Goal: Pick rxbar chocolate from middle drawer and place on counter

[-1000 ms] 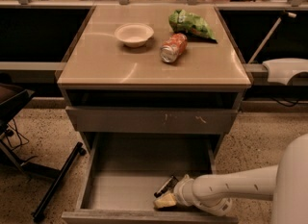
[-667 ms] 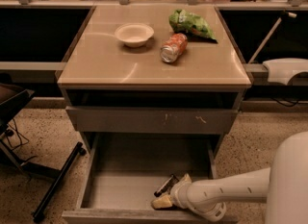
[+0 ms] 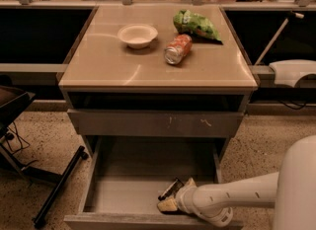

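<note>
A drawer (image 3: 126, 197) stands pulled out at the bottom of the cabinet, with a bare grey floor. The rxbar chocolate (image 3: 168, 191), a small dark flat bar, lies on the drawer floor at the front right. My gripper (image 3: 177, 194) reaches into the drawer from the right on a white arm (image 3: 232, 198). It is open, and its tan fingers (image 3: 167, 205) sit on either side of the bar's near end. The counter (image 3: 148, 68) is the tan top above.
On the counter are a white bowl (image 3: 138, 35), a soda can on its side (image 3: 178, 49) and a green chip bag (image 3: 196, 25). A shut grey drawer front with pale scratches (image 3: 155, 123) hangs over the open drawer. A black chair base (image 3: 57, 187) is at left.
My gripper has shifted slightly left and toward the drawer's front, staying low at the bar. The bar and the things on the counter have not moved.
</note>
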Tool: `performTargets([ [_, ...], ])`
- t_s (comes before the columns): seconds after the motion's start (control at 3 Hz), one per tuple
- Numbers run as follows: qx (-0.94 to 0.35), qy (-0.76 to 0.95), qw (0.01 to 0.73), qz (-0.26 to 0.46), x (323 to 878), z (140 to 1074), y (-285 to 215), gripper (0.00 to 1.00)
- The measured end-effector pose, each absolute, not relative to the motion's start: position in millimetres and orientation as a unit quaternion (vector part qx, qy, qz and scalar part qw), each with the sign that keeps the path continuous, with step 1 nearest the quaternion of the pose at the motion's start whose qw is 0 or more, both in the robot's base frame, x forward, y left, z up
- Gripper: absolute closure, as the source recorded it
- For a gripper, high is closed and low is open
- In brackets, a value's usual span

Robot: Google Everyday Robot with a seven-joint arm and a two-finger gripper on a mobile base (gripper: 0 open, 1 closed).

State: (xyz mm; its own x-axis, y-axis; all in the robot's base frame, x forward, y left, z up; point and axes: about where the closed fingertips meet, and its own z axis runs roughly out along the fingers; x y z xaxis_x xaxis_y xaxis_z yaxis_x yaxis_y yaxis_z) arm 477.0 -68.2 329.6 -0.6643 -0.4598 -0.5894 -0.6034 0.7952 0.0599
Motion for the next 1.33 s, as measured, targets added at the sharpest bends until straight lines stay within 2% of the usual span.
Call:
performTargets([
  [0.67,-0.294,0.903,0.285,0.126,477.0,345.4,-68.2,0.88],
  [1.0,-0.274,0.894,0.33,0.126,491.2,399.6,-75.0,1.0],
  [1.33,-0.226,0.885,0.394,0.105,512.7,484.8,-128.2,1.0],
])
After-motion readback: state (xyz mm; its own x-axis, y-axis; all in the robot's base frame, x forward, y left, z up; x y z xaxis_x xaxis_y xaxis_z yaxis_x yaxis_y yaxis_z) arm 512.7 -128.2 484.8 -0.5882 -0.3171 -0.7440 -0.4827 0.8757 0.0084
